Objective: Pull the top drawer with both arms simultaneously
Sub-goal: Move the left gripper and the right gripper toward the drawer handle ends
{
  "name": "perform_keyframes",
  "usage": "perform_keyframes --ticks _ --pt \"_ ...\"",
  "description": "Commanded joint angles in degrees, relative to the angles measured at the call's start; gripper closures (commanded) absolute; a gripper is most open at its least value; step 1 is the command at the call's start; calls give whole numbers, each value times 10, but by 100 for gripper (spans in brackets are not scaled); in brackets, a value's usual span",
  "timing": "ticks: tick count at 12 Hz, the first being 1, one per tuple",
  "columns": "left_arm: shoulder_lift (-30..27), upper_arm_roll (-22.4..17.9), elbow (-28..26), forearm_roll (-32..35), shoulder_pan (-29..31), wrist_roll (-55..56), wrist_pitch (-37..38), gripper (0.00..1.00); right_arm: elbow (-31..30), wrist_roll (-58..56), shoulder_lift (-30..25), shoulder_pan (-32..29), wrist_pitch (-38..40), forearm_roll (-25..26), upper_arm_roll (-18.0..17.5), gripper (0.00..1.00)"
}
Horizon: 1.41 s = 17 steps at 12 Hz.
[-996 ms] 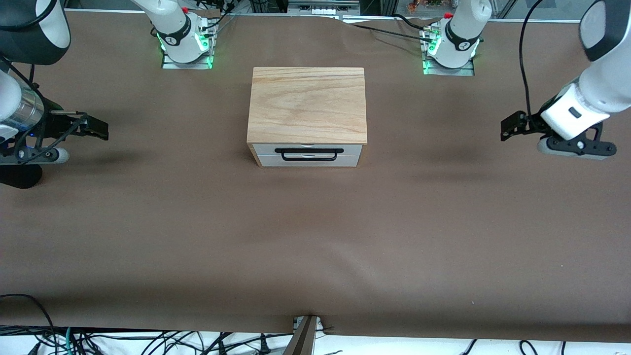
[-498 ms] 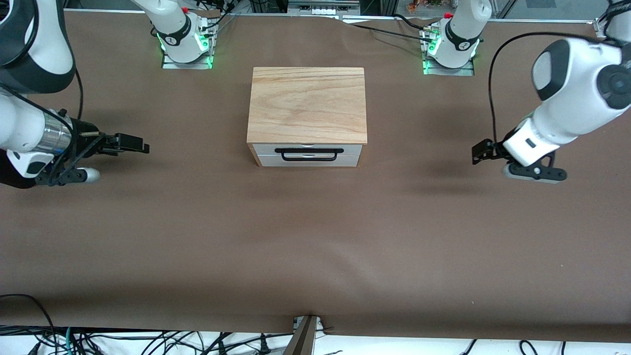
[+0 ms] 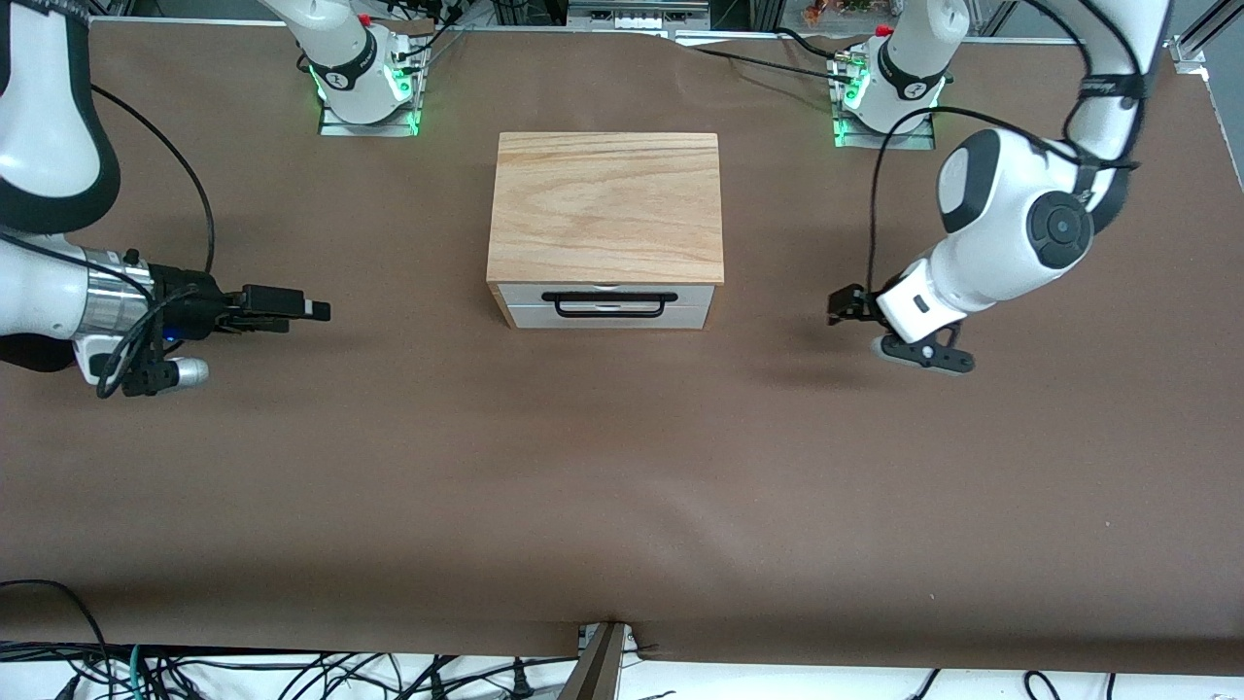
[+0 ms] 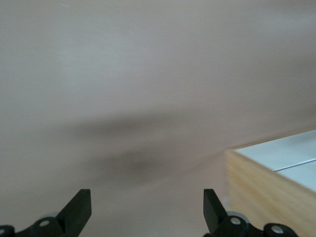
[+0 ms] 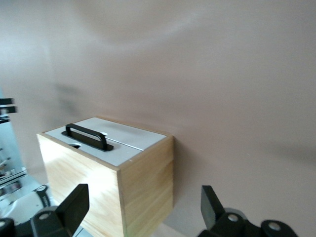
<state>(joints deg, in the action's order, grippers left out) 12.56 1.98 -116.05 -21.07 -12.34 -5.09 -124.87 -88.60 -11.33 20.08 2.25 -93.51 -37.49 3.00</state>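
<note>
The long table (image 3: 622, 467), covered in plain brown cloth, is seen spanning the whole front view. The two white jointed robot arms with black joint sections are mounted along its upper edge: the left arm (image 3: 1011, 233) and the right arm (image 3: 49, 282) are each extended toward the cabinet's level from their own ends of the table.

A small wood-grain cabinet (image 3: 607, 206) with a light oak top slab is placed midway between the two bases. The top drawer (image 3: 608, 296), a shallow wide drawer with a white front panel, is set flush in the cabinet's front, fully closed, facing the front camera. Its thin black bar handle (image 3: 609, 303) is untouched.

The left gripper (image 3: 844, 306) is held over bare cloth, apart from the cabinet, toward the left arm's end; its fingers (image 4: 79, 210) are spread wide with nothing between them. The right gripper (image 3: 316, 310) is held over bare cloth toward the right arm's end, well apart from the cabinet; its fingers (image 5: 74, 202) are likewise spread wide and empty.
</note>
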Motion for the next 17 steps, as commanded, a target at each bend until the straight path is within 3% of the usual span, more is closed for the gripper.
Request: perform_keyframes --ticks 1,4,8,12,17 --pt "23 13 -13 -147 3 -74 -22 0 -17 -67 23 -3 -27 -87 -2 0" --pt "49 35 -22 -352 2 -190 -21 0 -51 -143 38 0 -56 -150 -3 0" --pt "81 52 -22 -532 0 -356 -16 0 -85 -203 49 2 -64 -213 -4 0" --pt "119 52 -16 -672 -9 -507 30 0 -108 -266 59 27 -97 -283 -6 0" --pt "163 52 -12 -781 -20 -641 91 0 -143 -372 104 75 -126 -434 -6 0"
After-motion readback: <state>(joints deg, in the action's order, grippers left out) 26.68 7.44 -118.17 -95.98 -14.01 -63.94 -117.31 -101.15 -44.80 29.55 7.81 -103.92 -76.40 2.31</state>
